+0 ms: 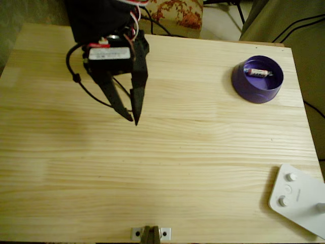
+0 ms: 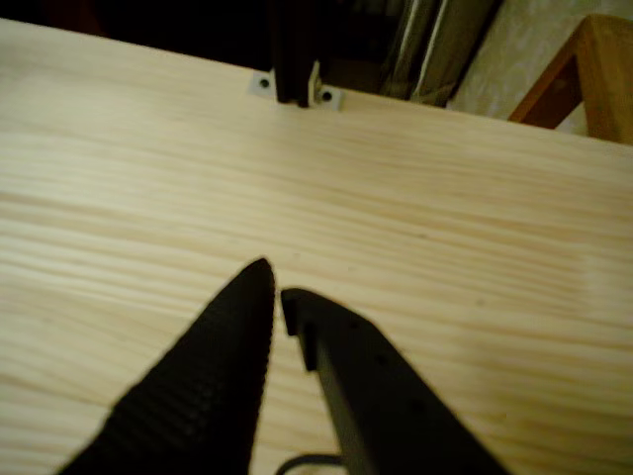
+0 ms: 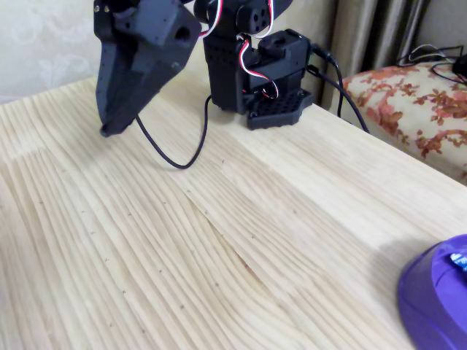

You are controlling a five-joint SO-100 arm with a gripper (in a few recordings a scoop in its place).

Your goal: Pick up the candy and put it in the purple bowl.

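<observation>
The candy, a small whitish wrapped stick with red and blue marks, lies inside the purple bowl at the table's far right in the overhead view. The bowl's rim shows at the lower right of the fixed view, with a bit of the candy inside. My black gripper hangs over bare wood at the upper left of the table, far from the bowl. Its fingertips nearly touch, with nothing between them. In the fixed view the gripper points down at the table.
A white angular device with round knobs lies at the lower right corner. A small metal bracket sits at the near edge. The arm's base and a black cable stand at the back. Bare wood lies between gripper and bowl.
</observation>
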